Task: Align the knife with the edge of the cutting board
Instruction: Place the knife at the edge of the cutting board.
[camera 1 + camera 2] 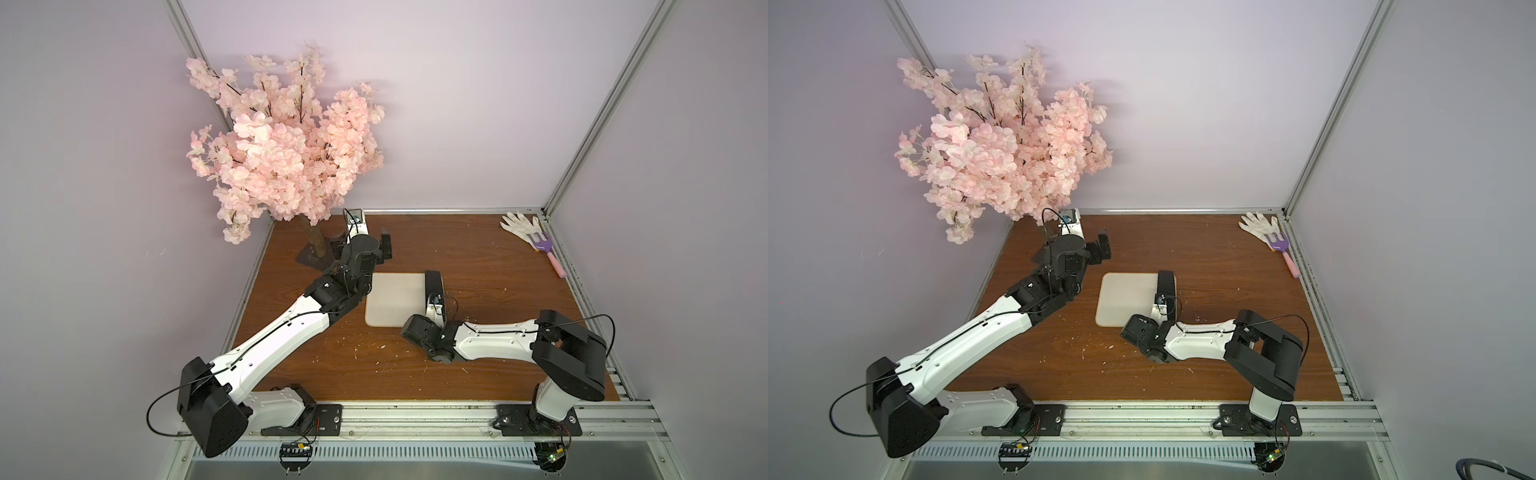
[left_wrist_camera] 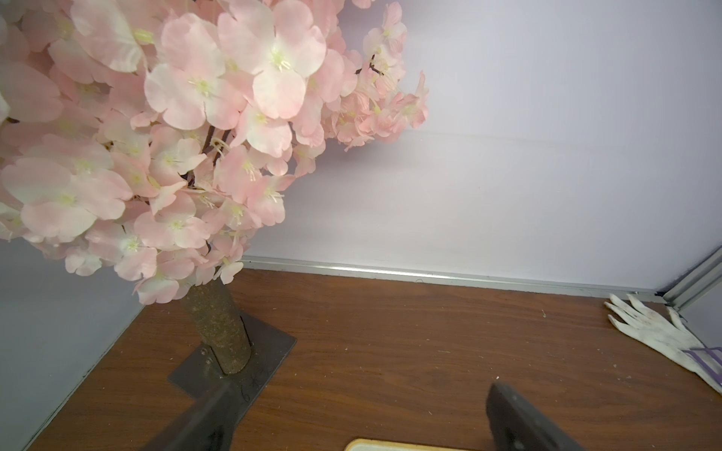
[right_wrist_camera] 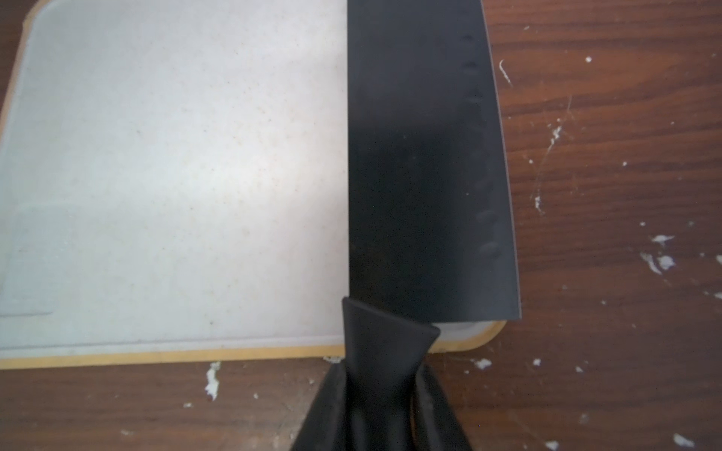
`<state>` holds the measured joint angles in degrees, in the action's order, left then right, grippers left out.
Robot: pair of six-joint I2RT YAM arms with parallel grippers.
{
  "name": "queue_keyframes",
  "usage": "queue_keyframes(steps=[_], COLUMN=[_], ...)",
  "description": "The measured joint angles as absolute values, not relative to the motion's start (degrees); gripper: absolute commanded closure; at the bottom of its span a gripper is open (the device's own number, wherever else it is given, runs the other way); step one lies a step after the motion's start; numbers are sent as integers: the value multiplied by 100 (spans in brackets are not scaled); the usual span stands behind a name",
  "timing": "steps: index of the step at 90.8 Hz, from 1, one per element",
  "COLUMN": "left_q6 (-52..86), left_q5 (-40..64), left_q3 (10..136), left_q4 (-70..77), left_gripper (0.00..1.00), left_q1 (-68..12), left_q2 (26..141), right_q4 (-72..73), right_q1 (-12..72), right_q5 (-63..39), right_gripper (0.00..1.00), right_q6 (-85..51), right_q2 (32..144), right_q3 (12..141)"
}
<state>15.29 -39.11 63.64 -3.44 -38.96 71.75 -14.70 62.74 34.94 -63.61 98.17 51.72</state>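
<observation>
Knife (image 3: 426, 156) lies along one edge of the cutting board (image 3: 176, 156), handle clamped in the right claw (image 3: 382, 394).

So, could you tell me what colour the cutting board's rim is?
Tan-yellow, around the pale cutting board; best seen in the right wrist view.

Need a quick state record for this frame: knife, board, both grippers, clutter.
knife: black blade lies flat along the cutting board edge on the right arm's side, roughly parallel, covering that edge
handle: extends past the board's near edge
contact: blade resting or just above the board, cannot tell
right gripper: shut on the knife handle
left gripper: open, empty, near the blossom tree base
clutter: white glove and purple rake in the table far corner
</observation>
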Motion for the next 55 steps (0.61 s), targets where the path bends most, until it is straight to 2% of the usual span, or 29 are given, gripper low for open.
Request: queue_keyframes(steps=[55], left_q6=[1653], left_q5=[-3719], left_q3=[6364], left_q4=[-368], left_gripper=[0], left_q1=[-3896], left_q2=[7175], right_q4=[-1481], right_q1=[6259], right_q5=[3494], right_gripper=[100], right_q6=[-6346], right_q2=[10001], right_q3=[5275])
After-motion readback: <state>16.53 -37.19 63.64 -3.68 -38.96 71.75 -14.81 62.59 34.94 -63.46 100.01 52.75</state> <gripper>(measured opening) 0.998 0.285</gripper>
